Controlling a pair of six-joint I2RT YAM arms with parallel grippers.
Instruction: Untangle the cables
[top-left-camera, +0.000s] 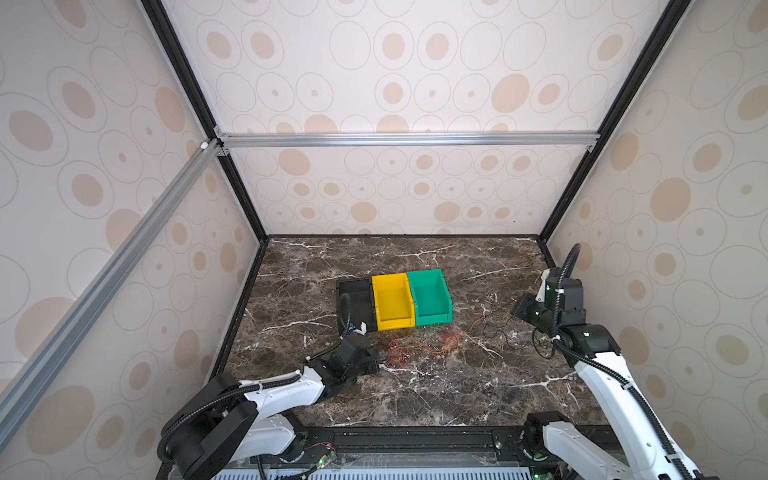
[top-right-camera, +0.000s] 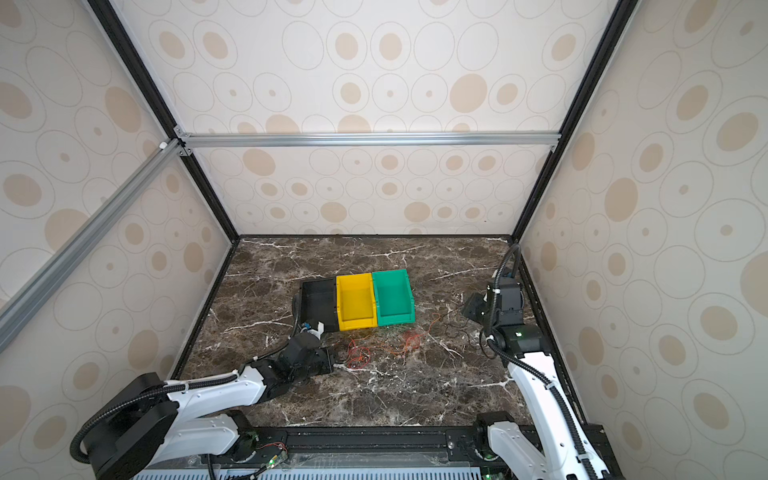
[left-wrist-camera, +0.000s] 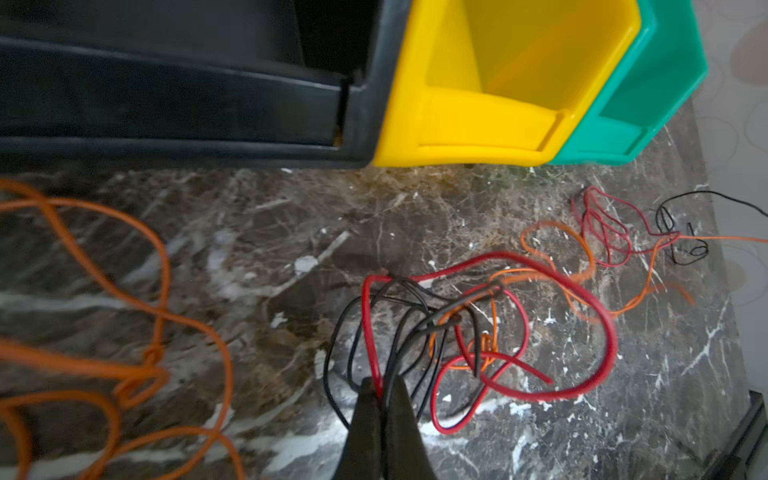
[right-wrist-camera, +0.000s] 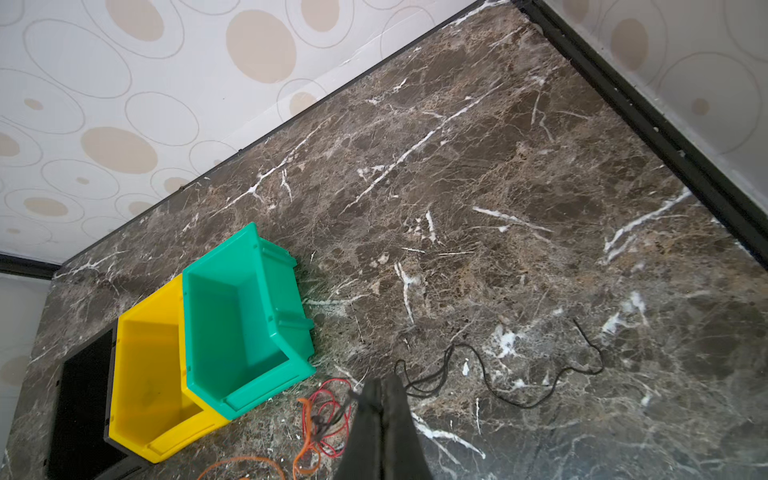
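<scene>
Here, thin tangled cables (left-wrist-camera: 486, 347), orange, red, black, left gripper (left-wrist-camera: 384, 388) pinching red and black strands, right gripper (right-wrist-camera: 381, 386) clamped shut

On the dark marble table (top-left-camera: 415, 395) a black bin (top-left-camera: 355, 299), yellow bin (top-left-camera: 392, 301) and green bin (top-left-camera: 430, 297) stand in a row, walls apparently touching; beige-spotted walls (top-left-camera: 415, 187) surround them.

Lab cell: aluminium frame (top-left-camera: 407, 139), marble tabletop (top-left-camera: 415, 395)

White-shelled left arm (top-left-camera: 291, 395) and right arm (top-left-camera: 623, 415) share black joints, black corrugated hoses (top-left-camera: 563, 270) strapped with white ties, and tapered matte-black fingers (left-wrist-camera: 365, 428).
</scene>
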